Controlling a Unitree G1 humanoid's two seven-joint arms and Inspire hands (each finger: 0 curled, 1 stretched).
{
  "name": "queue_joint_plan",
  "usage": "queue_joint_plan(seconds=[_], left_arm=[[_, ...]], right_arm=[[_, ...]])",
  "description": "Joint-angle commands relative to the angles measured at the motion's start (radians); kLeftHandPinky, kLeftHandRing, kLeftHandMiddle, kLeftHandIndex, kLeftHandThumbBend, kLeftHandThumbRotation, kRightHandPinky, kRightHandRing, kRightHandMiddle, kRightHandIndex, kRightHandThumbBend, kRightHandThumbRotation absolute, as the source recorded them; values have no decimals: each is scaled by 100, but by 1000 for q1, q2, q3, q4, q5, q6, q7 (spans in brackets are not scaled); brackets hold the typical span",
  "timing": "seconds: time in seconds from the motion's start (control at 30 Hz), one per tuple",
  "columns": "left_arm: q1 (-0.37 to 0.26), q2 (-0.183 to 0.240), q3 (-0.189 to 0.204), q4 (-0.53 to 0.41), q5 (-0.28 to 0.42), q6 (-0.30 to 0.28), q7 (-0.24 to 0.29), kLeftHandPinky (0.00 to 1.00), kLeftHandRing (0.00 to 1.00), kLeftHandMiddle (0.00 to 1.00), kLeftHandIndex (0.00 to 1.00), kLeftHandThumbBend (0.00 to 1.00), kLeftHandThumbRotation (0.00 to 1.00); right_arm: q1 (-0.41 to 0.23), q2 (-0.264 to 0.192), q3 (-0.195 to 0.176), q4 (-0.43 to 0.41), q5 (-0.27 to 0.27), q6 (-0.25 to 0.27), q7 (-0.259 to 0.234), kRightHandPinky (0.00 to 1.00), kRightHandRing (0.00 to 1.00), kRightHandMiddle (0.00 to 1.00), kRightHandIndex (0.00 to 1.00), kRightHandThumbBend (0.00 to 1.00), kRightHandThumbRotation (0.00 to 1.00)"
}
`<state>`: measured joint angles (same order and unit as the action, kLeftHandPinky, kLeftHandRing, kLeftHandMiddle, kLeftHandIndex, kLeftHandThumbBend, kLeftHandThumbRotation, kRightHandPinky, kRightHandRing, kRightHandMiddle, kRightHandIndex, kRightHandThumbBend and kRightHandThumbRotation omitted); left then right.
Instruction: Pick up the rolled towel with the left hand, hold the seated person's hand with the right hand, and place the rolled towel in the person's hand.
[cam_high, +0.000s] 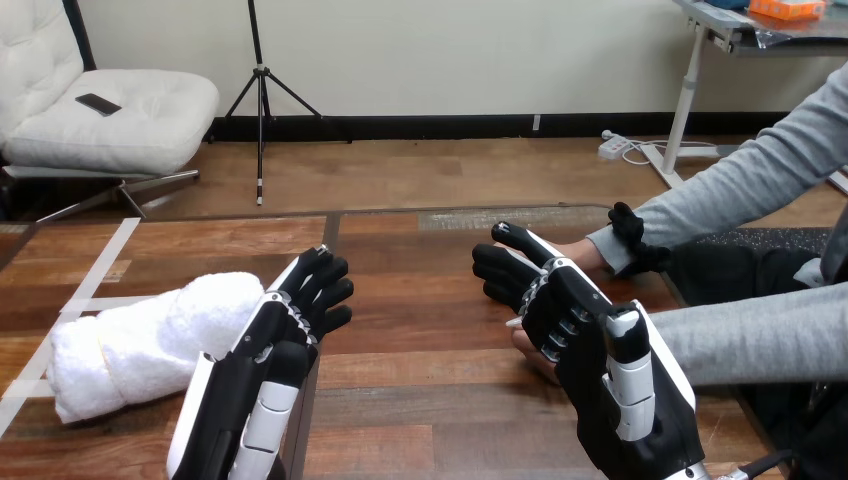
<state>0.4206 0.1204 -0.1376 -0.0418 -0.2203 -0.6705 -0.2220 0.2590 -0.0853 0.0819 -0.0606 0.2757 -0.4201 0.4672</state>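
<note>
Rolled white towel (140, 335) lying on the desk (420, 300) at the left. Left robot hand (270, 350) just beside its right end, fingers nearly straight, grasping nothing. Right robot hand (580, 330) lies over the person's hand (528, 350); it is open and grips nothing.

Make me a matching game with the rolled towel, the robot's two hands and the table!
Things:
1. rolled towel
2. left hand
3. right hand
4. table

Matches:
A. over the person's nearer hand
B. brown wood
C. white, lying at the table's left
D. open, right beside the rolled towel

Pairs: 1-C, 2-D, 3-A, 4-B
</note>
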Motion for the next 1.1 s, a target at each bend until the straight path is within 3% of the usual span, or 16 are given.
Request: queue_joint_plan(seconds=[0.0,0.93,1.07], left_arm=[[-56,-31,12,11,21,-10,2,84,87,88,88,71,88],[-69,-29,21,21,49,-22,11,84,87,88,88,69,88],[-79,-23,40,27,96,-36,36,84,88,88,88,70,87]], right_arm=[[-48,1,-6,-31,12,-6,-1,92,88,86,88,87,100],[-49,2,-4,-28,16,-5,5,91,88,86,88,85,100],[-49,2,-5,-29,15,-1,2,91,88,86,88,85,100]])
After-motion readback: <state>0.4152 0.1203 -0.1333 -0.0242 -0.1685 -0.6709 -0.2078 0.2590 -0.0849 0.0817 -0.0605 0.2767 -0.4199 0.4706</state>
